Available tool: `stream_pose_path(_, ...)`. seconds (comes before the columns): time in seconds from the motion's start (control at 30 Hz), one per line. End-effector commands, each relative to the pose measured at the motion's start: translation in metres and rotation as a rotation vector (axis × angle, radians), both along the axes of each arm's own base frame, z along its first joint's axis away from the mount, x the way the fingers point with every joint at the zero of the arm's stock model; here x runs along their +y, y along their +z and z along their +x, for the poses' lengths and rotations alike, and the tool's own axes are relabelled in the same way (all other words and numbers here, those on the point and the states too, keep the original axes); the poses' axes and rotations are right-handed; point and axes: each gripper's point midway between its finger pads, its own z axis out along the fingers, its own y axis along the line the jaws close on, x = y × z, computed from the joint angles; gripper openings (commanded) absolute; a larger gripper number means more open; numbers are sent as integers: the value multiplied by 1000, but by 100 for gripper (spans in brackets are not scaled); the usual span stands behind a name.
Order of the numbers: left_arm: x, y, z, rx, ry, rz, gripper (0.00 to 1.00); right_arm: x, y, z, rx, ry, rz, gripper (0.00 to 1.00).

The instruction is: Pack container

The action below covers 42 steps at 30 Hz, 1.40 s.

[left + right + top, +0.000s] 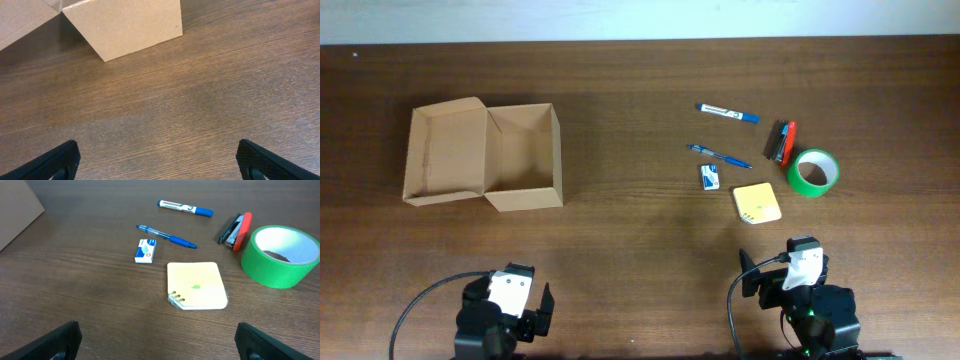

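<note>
The tan cardboard container (523,156) stands open at the left of the table, its lid flap (445,153) folded out to the left; its front wall shows in the left wrist view (125,25). My left gripper (160,162) is open and empty, near the front edge below the box. My right gripper (159,340) is open and empty, just in front of the yellow notepad (197,285). Beyond it lie a small white-blue eraser box (145,250), a blue pen (166,236), a blue marker (185,208), a red-black stapler (235,230) and a green tape roll (279,255).
In the overhead view the items cluster at the right: marker (727,113), pen (720,156), eraser box (710,177), notepad (757,203), stapler (782,143), tape roll (813,172). Both arm bases sit at the front edge.
</note>
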Motion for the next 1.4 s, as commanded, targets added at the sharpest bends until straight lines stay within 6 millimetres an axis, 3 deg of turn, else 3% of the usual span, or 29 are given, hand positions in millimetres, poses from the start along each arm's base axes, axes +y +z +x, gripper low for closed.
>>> stream_pose_path(0.0, 0, -3, -1, 3, -7, 15, 100, -2, 0, 1, -10, -11, -3, 99)
stream_pose_path(1.37, 4, -1, 1, -9, 8, 25, 100, -2, 0, 1, -10, -11, -3, 99)
